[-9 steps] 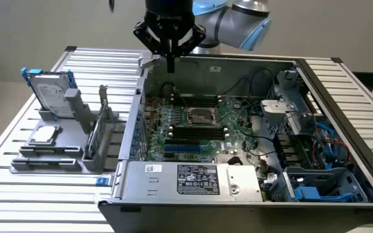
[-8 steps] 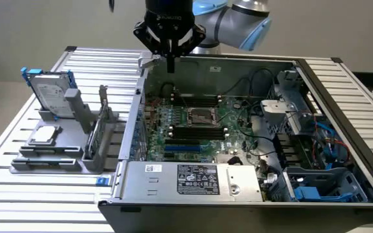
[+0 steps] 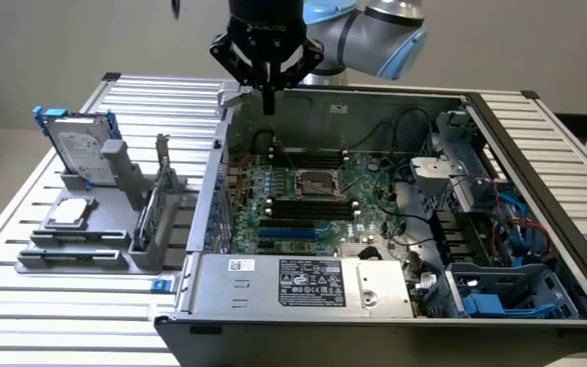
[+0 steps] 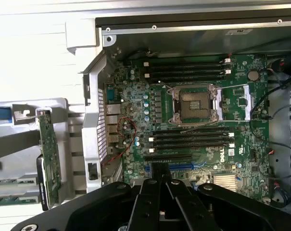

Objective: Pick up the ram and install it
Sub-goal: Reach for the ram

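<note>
Two narrow dark-green ram sticks (image 3: 77, 238) lie in a grey tray (image 3: 79, 267) beside the open metal computer case (image 3: 375, 111); over it hangs the black gripper (image 3: 268, 105), closed, empty. Pickup looks pending, needing jaws parted.

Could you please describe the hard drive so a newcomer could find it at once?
On the exterior view's left of the open computer case, a grey holder sits on the slatted table. At the holder's far end the hard drive stands upright. It is the silver one with blue rails, unlike the thin green card beside it and the small square chip lying flat.
</note>
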You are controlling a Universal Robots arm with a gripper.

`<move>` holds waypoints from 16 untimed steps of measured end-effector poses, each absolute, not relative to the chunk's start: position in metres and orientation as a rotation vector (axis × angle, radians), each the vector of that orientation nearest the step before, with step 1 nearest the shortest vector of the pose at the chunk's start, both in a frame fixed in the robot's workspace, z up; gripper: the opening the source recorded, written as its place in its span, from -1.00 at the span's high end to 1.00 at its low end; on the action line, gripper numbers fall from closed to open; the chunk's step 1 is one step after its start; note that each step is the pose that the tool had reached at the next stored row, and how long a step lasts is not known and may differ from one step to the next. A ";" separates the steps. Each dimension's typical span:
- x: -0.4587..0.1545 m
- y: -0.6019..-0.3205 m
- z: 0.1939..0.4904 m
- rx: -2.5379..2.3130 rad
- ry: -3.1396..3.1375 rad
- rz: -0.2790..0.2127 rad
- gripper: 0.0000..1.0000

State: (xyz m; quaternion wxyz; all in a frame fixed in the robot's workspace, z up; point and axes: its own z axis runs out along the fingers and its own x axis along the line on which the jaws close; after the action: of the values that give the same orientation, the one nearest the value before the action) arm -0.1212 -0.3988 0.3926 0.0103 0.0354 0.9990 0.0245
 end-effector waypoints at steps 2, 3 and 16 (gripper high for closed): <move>-0.121 -0.399 0.393 0.110 3.118 0.077 0.79; -0.121 -0.399 0.393 0.111 3.118 0.077 0.79; -0.176 -0.400 0.393 0.110 3.118 0.076 0.79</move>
State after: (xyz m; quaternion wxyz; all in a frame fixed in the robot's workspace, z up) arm -0.1757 -0.4002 0.3926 0.0103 0.0354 0.9990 0.0245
